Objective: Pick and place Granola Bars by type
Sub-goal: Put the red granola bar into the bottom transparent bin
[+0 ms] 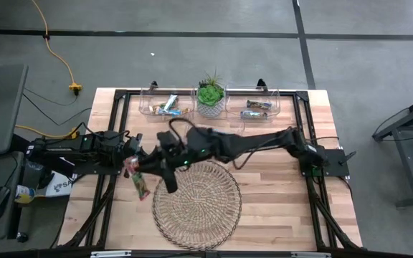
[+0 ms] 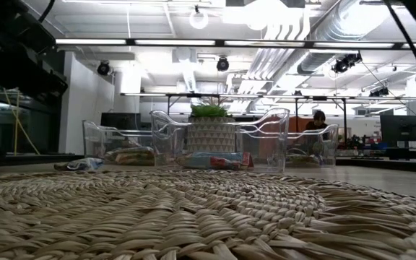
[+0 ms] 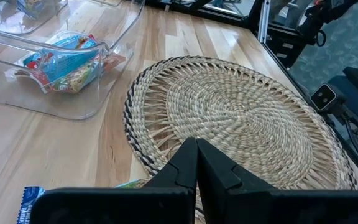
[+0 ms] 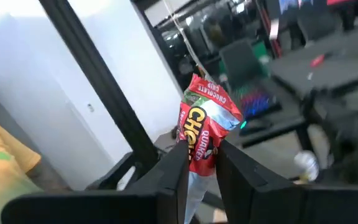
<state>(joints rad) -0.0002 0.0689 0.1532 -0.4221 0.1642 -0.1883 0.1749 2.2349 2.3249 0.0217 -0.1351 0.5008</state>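
My right gripper (image 4: 201,155) is shut on a red-wrapped granola bar (image 4: 205,124); in the high view it reaches across to the left of the round wicker tray (image 1: 198,204), and the red bar (image 1: 129,167) shows there. My left gripper (image 3: 196,155) is shut and empty, close beside it (image 1: 136,152), pointing toward the tray (image 3: 241,118). Under my left gripper, a green wrapper (image 3: 129,183) and a blue wrapper end (image 3: 33,196) show on the table. More bars lie in the three clear bins (image 1: 165,106) (image 1: 258,107). My right gripper pinches the red bar partway along its length between its two fingers. The bar sticks out past the fingertips, its printed face toward the camera and its far crimped end (image 4: 207,84) free. It is lifted clear of the table.
A potted green plant (image 1: 210,97) stands between the two bins at the far edge. In the low view the tray (image 2: 193,217) fills the foreground, and a blue bar (image 2: 78,165) lies on the table to its left. A dark frame runs along the table's edges.
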